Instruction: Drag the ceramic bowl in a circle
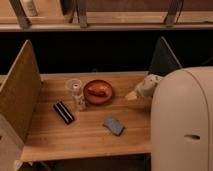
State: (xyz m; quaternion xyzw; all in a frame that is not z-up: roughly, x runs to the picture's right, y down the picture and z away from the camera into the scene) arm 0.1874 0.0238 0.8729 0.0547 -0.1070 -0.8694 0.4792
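The ceramic bowl (98,91) is a shallow, glossy orange-brown dish with a darker reddish patch inside. It sits on the wooden table (90,137) just behind the middle. My gripper (137,92) is at the right side of the table, a short way to the right of the bowl and apart from it. It holds nothing that I can see. The white arm housing (184,120) fills the right of the view and hides the table's right end.
A clear plastic cup (73,85) stands just left of the bowl, with a small clear bottle (79,101) in front of it. A black flat object (63,111) lies front left and a blue-grey pad (114,125) front centre. Upright divider panels (20,87) flank the table.
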